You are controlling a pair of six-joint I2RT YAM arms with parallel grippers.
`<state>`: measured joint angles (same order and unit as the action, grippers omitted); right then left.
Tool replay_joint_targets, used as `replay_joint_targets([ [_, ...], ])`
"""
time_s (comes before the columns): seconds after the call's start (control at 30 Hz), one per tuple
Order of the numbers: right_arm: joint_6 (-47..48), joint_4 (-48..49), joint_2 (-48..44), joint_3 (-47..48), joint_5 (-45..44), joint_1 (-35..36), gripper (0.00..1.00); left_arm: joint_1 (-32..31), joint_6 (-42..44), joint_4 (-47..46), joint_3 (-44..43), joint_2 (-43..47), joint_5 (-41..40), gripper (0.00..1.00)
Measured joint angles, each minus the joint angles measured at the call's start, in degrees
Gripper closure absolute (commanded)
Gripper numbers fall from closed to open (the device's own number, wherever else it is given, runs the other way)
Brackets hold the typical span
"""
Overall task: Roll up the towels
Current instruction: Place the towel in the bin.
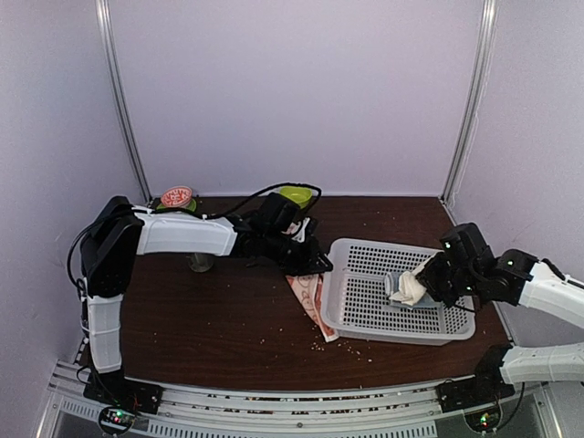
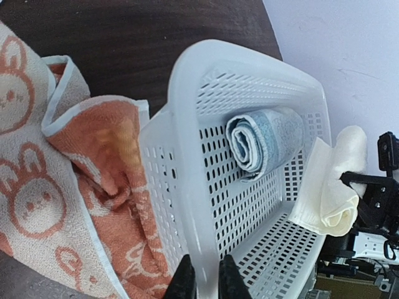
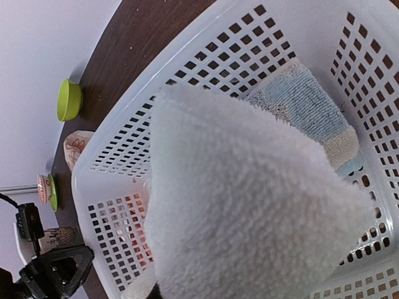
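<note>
Judging by what lies around the white basket, the job looks a bit past halfway, with one towel rolled and stowed, one being delivered and one not yet begun.

To the left of the basket, the orange rabbit-print towel lies loose and rumpled on the table. Its edge is tucked against the basket's left wall, and it is the towel left to roll.

At that same left wall, the left gripper has its fingers drawn narrow on either side of the plastic rim. It seems to be pinching the rim to steady the basket.

Inside the basket, a pale blue towel rests on the floor as a tight roll with its spiral end showing.

Just right of the blue roll, a cream towel hangs over the basket's interior. It is fluffy and loosely rolled, more a folded bundle than a neat cylinder.

The right gripper reaches in from the basket's right side and is clamped on the cream towel. The cloth hides its fingers in its own wrist view.
</note>
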<state>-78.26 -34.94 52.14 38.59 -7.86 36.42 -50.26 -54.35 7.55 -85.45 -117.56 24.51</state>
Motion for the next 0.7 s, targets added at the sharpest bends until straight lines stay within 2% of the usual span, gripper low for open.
replay_joint_targets([
  [0.2,-8.09,1.01,-4.0,-4.9,-0.13,0.0,1.0,-0.72,-5.01,-2.34,4.2,2.8,-3.96,1.0],
  [0.4,-13.07,0.68,-3.48,-6.34,-0.76,0.26,1.0,-2.03,-8.22,-2.8,6.05,4.5,-8.31,1.0],
  [0.7,-14.64,2.54,4.31,-6.32,-1.53,0.87,1.0,-2.36,-9.73,-3.72,6.88,4.81,-9.46,1.0],
])
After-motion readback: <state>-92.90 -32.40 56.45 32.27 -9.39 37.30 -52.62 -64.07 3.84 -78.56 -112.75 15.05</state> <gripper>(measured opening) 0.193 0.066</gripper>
